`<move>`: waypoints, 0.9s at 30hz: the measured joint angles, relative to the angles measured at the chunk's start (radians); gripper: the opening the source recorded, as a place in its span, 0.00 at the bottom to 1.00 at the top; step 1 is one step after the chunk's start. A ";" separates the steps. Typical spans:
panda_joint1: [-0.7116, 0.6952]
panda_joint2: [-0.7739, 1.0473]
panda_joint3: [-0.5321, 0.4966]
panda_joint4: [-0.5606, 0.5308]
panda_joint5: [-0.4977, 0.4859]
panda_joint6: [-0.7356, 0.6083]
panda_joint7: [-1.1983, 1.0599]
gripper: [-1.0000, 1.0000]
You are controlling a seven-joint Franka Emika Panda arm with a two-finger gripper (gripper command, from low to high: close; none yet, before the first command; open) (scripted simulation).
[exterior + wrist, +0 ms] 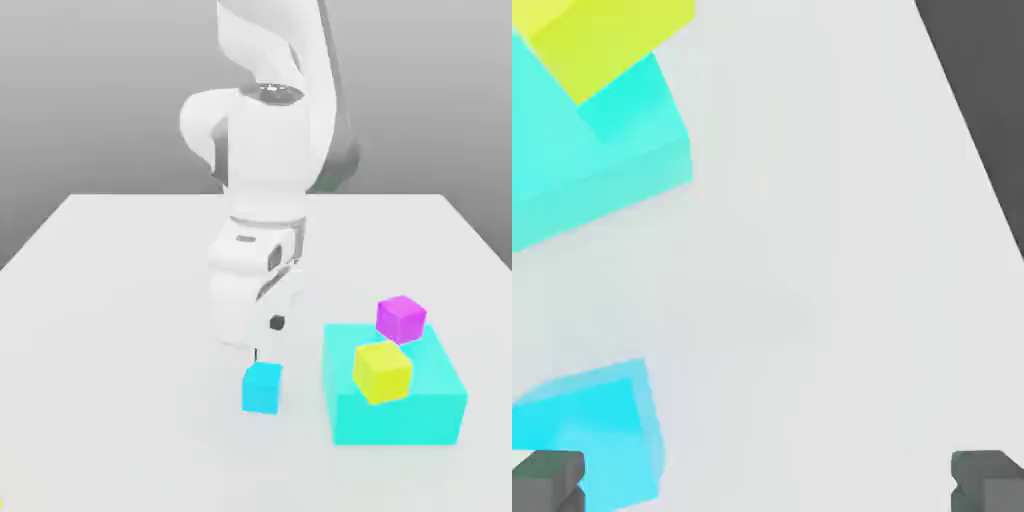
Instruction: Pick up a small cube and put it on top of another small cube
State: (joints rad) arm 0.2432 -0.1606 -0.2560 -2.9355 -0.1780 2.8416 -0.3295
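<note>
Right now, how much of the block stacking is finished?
None yet: the small blue cube sits on the table, with nothing on top. The open gripper holds nothing. Left: grip one small cube, lift it, set it on another.

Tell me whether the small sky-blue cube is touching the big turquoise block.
Apart. The exterior view shows a strip of pale tabletop between the sky-blue cube and the turquoise block.

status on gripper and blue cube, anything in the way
Gripper open, empty. Blue cube on the table, not gripped. Turquoise block beside it, carrying yellow and magenta cubes; possible snag.
</note>
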 joint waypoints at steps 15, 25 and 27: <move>0.057 0.227 0.017 -0.012 0.229 0.183 -0.262 0.50; -0.158 0.375 0.252 -0.001 0.343 0.315 -0.359 0.50; -0.177 0.390 0.267 -0.002 0.342 0.328 -0.362 0.00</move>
State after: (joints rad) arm 0.0665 0.2291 0.0114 -2.9374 0.1636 3.1694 -0.6916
